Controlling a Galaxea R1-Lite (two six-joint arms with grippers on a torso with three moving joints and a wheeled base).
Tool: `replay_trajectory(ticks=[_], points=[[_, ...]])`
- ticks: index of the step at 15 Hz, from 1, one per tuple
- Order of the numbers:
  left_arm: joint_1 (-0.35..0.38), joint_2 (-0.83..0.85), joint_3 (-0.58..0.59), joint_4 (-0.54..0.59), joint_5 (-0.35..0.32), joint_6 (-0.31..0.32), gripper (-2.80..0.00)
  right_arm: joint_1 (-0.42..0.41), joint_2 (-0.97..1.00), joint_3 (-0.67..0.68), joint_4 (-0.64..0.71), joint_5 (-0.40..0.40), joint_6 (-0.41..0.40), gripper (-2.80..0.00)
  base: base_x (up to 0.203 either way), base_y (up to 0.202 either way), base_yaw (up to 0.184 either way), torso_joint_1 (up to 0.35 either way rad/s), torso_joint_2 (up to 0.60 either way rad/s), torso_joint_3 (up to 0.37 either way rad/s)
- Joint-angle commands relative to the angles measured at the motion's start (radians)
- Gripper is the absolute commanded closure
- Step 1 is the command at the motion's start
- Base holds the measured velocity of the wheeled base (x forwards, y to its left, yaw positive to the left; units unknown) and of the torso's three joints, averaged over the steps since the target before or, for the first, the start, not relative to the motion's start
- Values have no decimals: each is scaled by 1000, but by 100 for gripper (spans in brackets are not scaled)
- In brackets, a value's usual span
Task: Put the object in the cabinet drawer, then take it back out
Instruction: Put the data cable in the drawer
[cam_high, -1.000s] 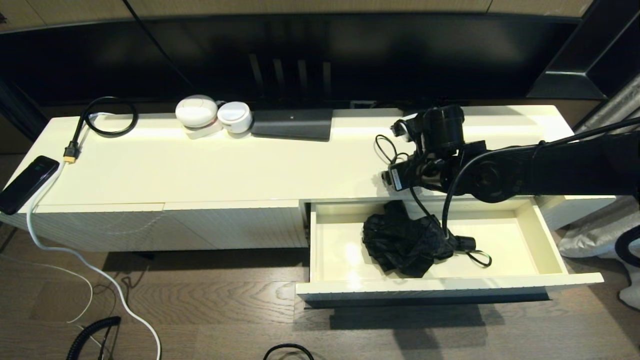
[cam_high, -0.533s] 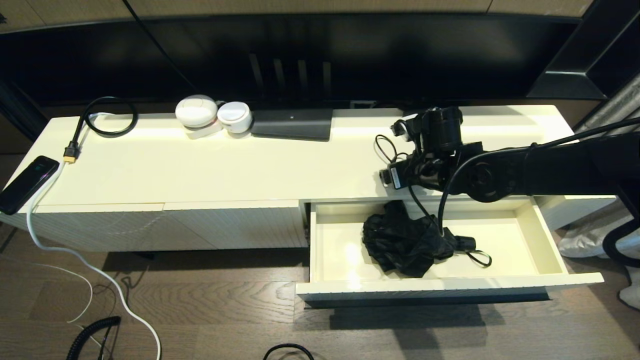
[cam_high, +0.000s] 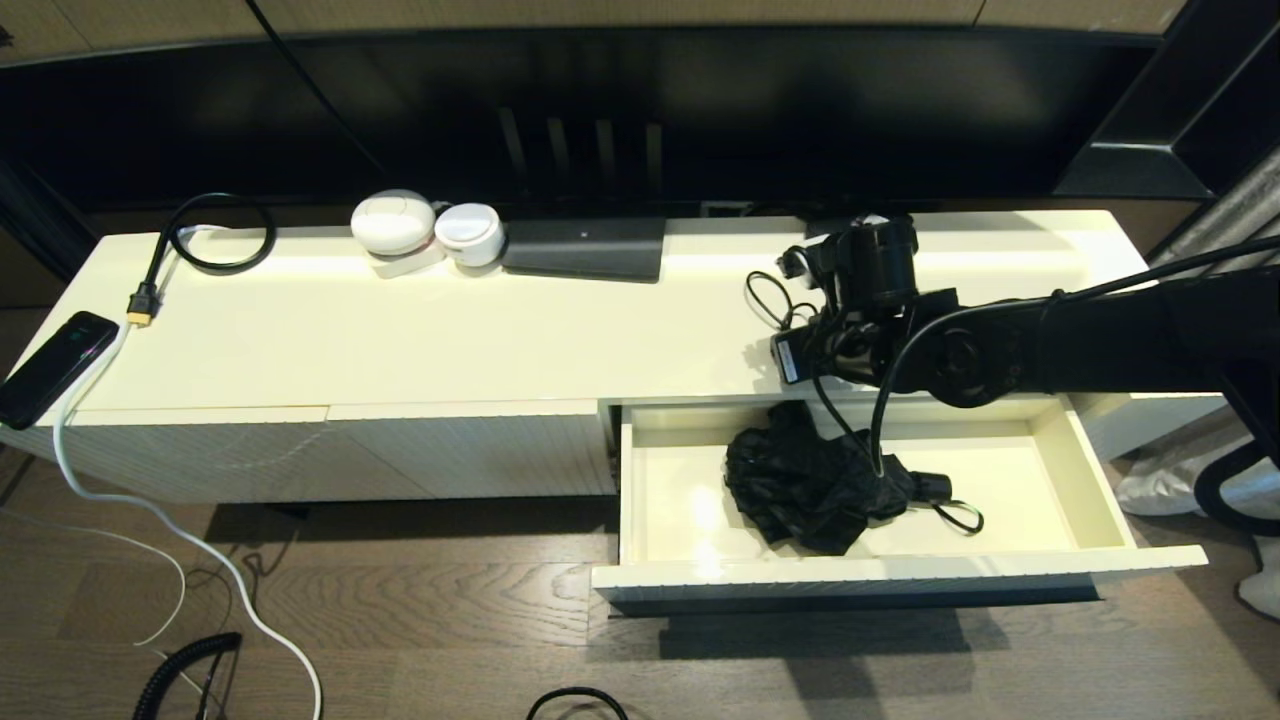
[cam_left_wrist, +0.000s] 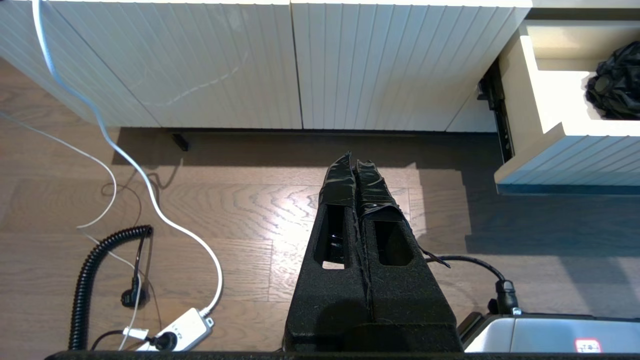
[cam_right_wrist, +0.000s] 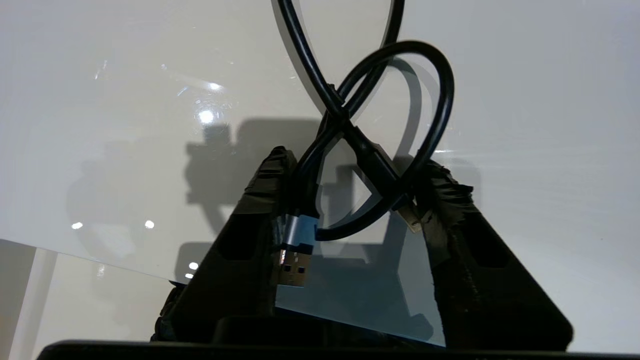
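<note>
A black USB cable (cam_high: 765, 295) lies looped on the cream cabinet top, just behind the cabinet drawer (cam_high: 880, 570), which is pulled out. My right gripper (cam_right_wrist: 357, 162) hangs low over the top. Its fingers are wide apart, and the cable (cam_right_wrist: 380, 165) crosses the gap between them. The cable's silver plug (cam_right_wrist: 295, 250) rests against one finger (cam_right_wrist: 260, 200) and its smaller plug against the other. I count this gripper as open. My left gripper (cam_left_wrist: 355, 160) is parked shut and empty over the wooden floor, left of the drawer (cam_left_wrist: 575, 150).
A folded black umbrella (cam_high: 810, 480) lies inside the drawer. On the cabinet top sit a dark flat box (cam_high: 585, 248), two white round devices (cam_high: 425, 228), a black cable loop (cam_high: 215, 235) and a phone (cam_high: 55, 365). Cables trail over the floor (cam_left_wrist: 150, 210).
My right wrist has shifted slightly over the cabinet top, and the cable loop nudged a little with it. The drawer and the umbrella are unchanged.
</note>
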Motion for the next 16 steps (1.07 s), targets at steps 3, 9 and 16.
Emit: replay_trajectory(ticks=[3, 9, 16], points=[[1, 0, 0, -1, 0, -1, 0, 0, 3, 3, 2, 0, 5, 0, 0, 0, 0, 0, 0, 0], [1, 0, 0, -1, 0, -1, 0, 10, -65, -13, 7, -4, 4, 0, 0, 0, 0, 0, 0, 0], [0, 0, 0, -1, 0, -1, 0, 23, -362, 244, 234, -9, -3, 0, 0, 0, 0, 0, 0, 0]])
